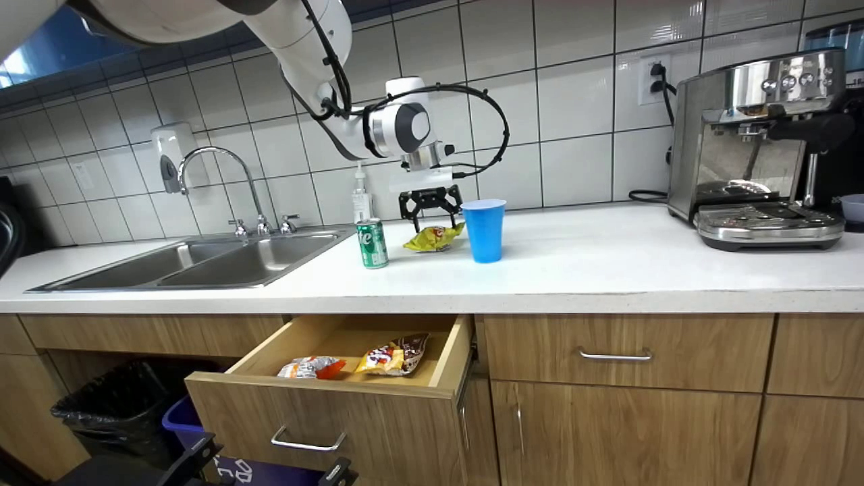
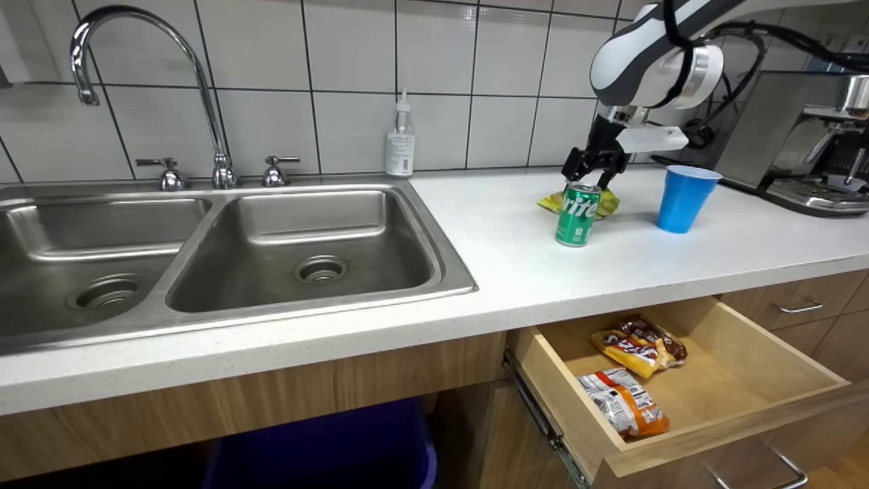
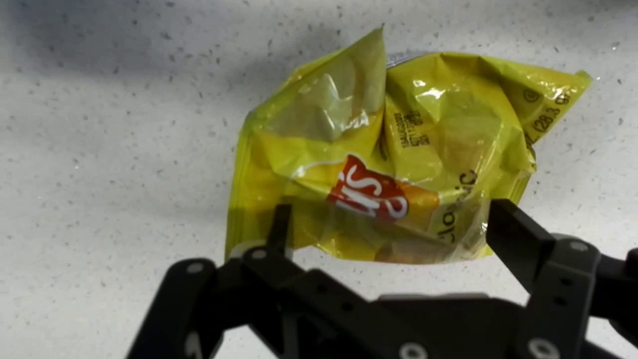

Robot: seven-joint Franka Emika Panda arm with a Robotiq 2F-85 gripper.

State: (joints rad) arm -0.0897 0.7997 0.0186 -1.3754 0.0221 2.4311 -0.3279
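From afar I'm counting one yellow bag [image 3: 394, 154] on the bench [image 1: 594, 263], plus one brown-and-yellow bag [image 2: 641, 345] and one orange-and-white bag [image 2: 623, 404] in one pulled-out drawer [image 1: 364, 418] below the bench's front edge, so I'm totalling three snack bags. I'm counting one green can [image 2: 578, 216], one blue cup [image 2: 688, 202], one steel coffee machine [image 1: 749, 158], one faucet [image 2: 206, 88], two tap handles [image 2: 275, 173] and one pump bottle [image 2: 400, 146] by the back edge.

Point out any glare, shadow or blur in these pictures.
Wrist view: white glints on the yellow bag, shadow at upper left on the countertop, the pincer slightly blurred; in an exterior view, bright glare on the blue panel; in both exterior views, pale reflections on the sink.
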